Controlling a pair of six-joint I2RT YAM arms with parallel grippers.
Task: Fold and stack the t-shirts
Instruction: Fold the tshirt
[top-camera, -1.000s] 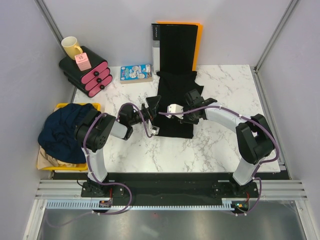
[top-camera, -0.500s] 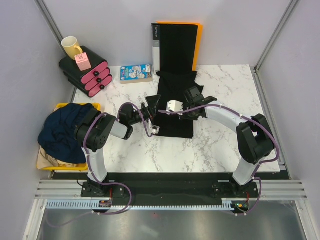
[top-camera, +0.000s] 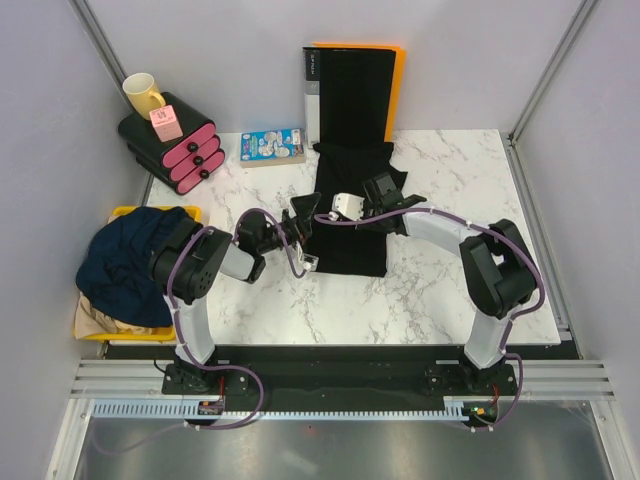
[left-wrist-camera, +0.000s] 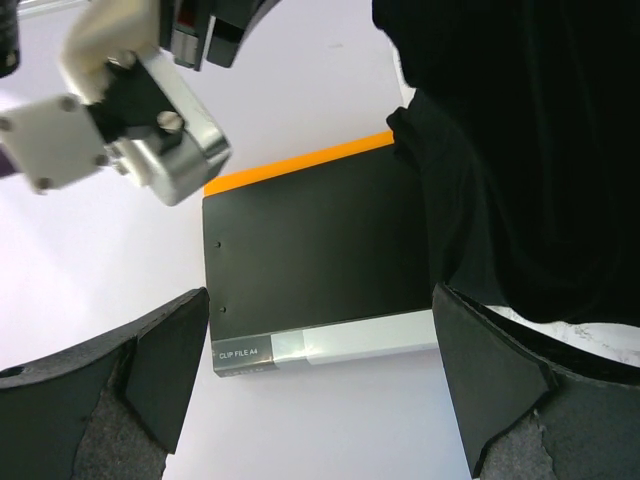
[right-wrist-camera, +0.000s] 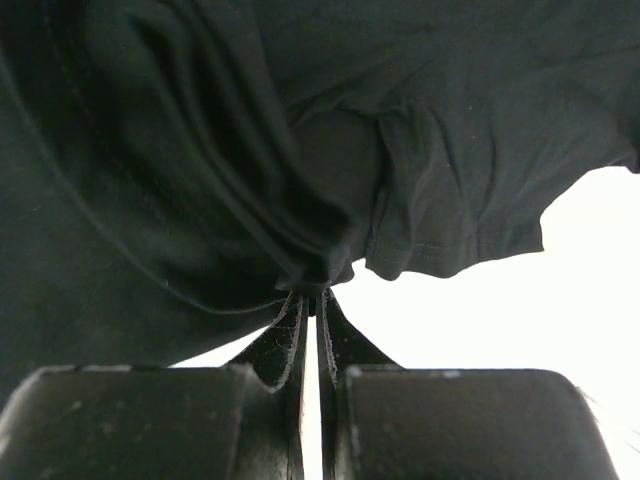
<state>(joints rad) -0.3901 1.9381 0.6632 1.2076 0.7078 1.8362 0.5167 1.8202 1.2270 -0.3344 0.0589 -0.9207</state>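
Observation:
A black t-shirt (top-camera: 347, 245) lies as a long folded strip down the middle of the table, also filling the right wrist view (right-wrist-camera: 200, 130). My right gripper (top-camera: 373, 193) is over its upper half, shut (right-wrist-camera: 318, 292) on a pinched fold of the black cloth. My left gripper (top-camera: 309, 235) stands open at the strip's left edge, its fingers (left-wrist-camera: 165, 370) wide apart with nothing between them; the black t-shirt (left-wrist-camera: 530, 150) hangs at the right of that view. A navy t-shirt (top-camera: 125, 260) is heaped in the yellow bin (top-camera: 128, 212), with tan cloth (top-camera: 92, 322) under it.
A black binder with an orange back (top-camera: 350, 95) leans at the back wall, seen beyond the left fingers (left-wrist-camera: 310, 250). A small colourful book (top-camera: 272, 146) lies beside it. A black and pink drawer unit (top-camera: 170, 145) with a yellow mug (top-camera: 143, 94) stands at the back left.
My right gripper has closed on the black t-shirt and shifted a little towards the back. The left gripper has stayed open in place.

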